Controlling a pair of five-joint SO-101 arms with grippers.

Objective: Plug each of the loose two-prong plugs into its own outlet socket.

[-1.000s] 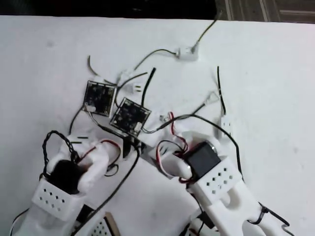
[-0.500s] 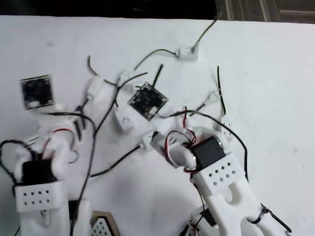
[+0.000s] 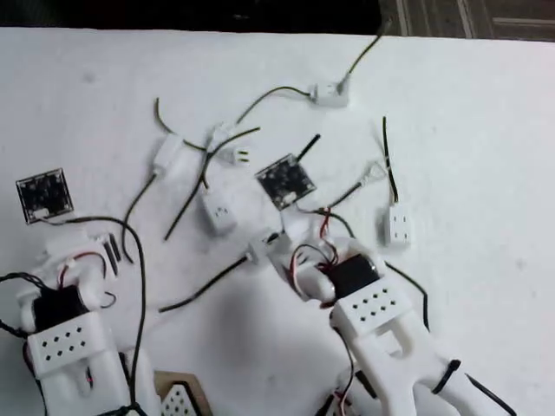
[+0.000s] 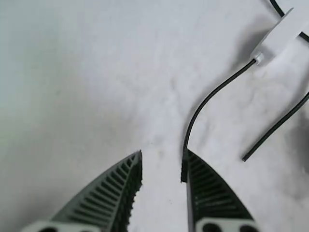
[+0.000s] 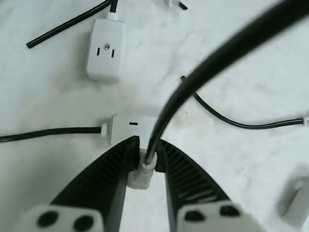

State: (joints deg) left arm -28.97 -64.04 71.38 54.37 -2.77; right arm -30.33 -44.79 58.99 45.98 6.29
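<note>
My right gripper (image 5: 147,141) is shut on a small white plug (image 5: 140,176) whose thick black cord rises toward the camera. Just beyond its fingertips lies a white outlet socket, with its cord trailing away. Another white outlet socket (image 5: 106,54) lies farther off, face up. In the high view the right gripper (image 3: 282,236) sits mid-table next to the nearer socket and below the other (image 3: 218,211). My left gripper (image 4: 161,166) is open over bare table, and a black cord end (image 4: 184,176) lies by one finger. In the high view it (image 3: 111,249) is at the front left.
A third socket (image 3: 398,225) lies to the right. A two-prong plug (image 3: 232,152) and a white block (image 3: 167,154) on a cord lie at centre back, and another white plug (image 3: 330,94) is farther back. Loose black cords cross the middle, and the far edge is dark.
The left arm has swung from the centre to the front left, away from the sockets. The right arm has shifted slightly, uncovering the rest of the right socket.
</note>
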